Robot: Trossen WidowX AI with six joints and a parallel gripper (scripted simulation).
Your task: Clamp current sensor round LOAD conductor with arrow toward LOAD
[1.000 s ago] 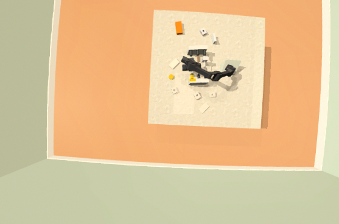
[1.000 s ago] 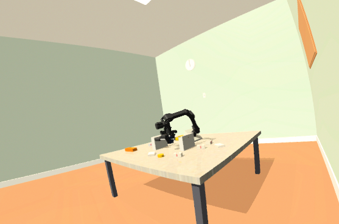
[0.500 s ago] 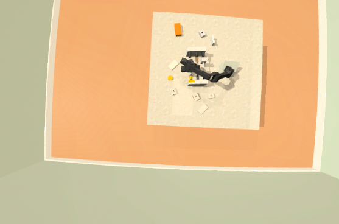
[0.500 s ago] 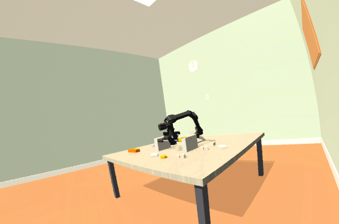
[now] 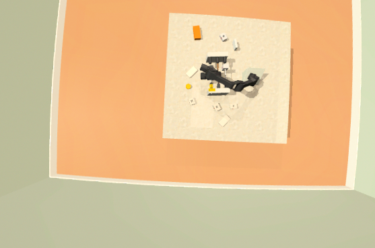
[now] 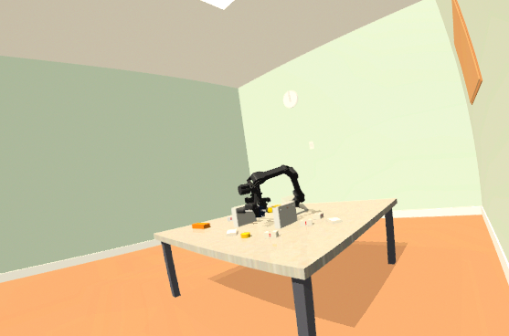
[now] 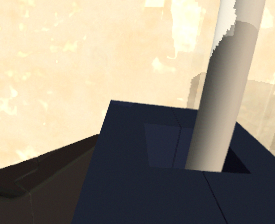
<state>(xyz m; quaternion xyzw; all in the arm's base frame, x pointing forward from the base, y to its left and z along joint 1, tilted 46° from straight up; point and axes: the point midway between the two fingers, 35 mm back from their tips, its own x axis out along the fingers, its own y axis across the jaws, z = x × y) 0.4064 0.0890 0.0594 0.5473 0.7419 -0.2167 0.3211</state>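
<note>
Writing cannot be read on any marker; the small white tags scattered on the pale stone-patterned table top (image 5: 265,111) show only dark specks.

Over the middle of that table the black six-joint arm (image 6: 278,175) arches up from its base and bends down between two upright grey end plates (image 6: 284,215), with its gripper (image 5: 206,72) lowered into the gap between them.

In the wrist view the dark navy block-shaped split-core sensor (image 7: 168,189) fills the lower frame, and a pale off-white cylindrical conductor (image 7: 217,110) passes through the slot in its top, so the sensor sits round the rod between the end plates. One black finger (image 7: 35,183) lies against the sensor's left side. The jaws stand a little over half open, pressed onto the sensor body and gripping it. Whether the arrow on the sensor faces the right way cannot be told.

Beside the plates, toward the table's near edge, lie a flat orange rectangular block (image 6: 201,225) and a small yellow disc (image 6: 245,235).
</note>
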